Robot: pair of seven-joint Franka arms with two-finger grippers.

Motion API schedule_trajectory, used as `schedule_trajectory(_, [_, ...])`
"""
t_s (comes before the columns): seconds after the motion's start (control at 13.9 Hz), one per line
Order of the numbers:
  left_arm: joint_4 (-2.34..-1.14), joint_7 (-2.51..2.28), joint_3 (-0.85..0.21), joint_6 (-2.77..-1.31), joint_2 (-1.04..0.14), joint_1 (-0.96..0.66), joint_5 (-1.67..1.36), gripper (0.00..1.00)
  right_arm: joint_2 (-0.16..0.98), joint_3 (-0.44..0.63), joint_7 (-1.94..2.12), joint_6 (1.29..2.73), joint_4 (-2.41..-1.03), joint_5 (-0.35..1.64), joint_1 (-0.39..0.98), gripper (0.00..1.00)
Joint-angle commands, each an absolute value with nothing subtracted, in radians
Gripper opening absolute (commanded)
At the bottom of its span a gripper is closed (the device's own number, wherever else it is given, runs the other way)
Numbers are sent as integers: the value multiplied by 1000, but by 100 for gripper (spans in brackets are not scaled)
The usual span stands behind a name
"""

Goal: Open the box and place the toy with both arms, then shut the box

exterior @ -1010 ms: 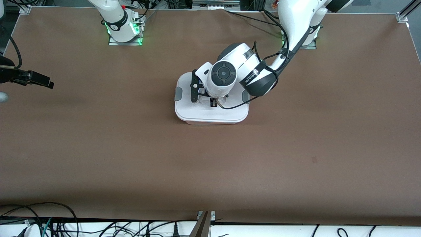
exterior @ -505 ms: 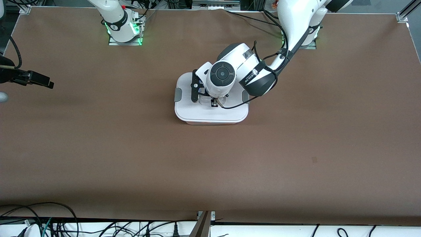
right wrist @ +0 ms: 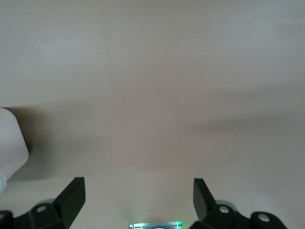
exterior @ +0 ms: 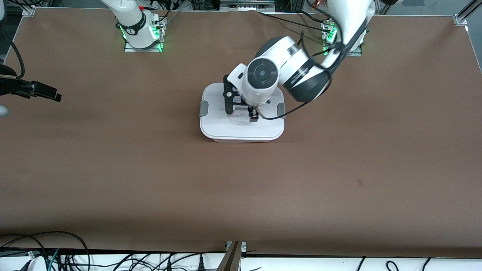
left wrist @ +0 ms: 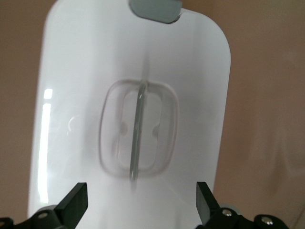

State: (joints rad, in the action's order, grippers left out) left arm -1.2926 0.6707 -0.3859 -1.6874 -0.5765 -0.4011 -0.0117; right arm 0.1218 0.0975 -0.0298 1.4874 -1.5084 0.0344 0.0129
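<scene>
Left wrist view: my left pincer (left wrist: 141,204) hangs wide open and empty over the closed box (left wrist: 76,81) on the table (exterior: 113,169). My right pincer (right wrist: 138,198), open and empty, waits. I should rise straight, snagging no handle (left wrist: 138,134).

Even overhead light fills the front view, and the brown table (exterior: 150,169) stays sharp, though it darkens in a soft band along its edge nearest the camera and the left arm (exterior: 301,75) is smeared by motion blur. In the left wrist view the white lid (left wrist: 190,71) is nearly blown out, with a bright streak of glare and a soft, blurred handle (left wrist: 138,133). The right wrist view is hazy, crossed by faint diffuse shadows.
</scene>
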Motion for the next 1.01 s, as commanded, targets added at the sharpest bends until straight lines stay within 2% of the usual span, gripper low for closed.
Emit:
schedule_trajectory(0.0, [-1315,638,-387,-1617,-479,-310,14,100,129,92,-20,1485,-1488,37,8,100])
schedule_trajectory(0.43, [-1310,578,-371,-1484,-401,-128,139,100,129,92,-20,1489,-1488,37,9,100])
schedule_trajectory(0.58, [-1273,569,-370,-1467,-400,-65,144,100,129,94,-20,1489,-1488,37,8,100])
schedule_trajectory(0.72, [-1247,569,-312,-1459,-396,-63,156,100,129,94,-20,1489,-1488,37,8,100])
schedule_trajectory(0.94, [-1355,481,-235,-1524,-277,-61,150,100,129,94,-20,1489,-1488,37,8,100])
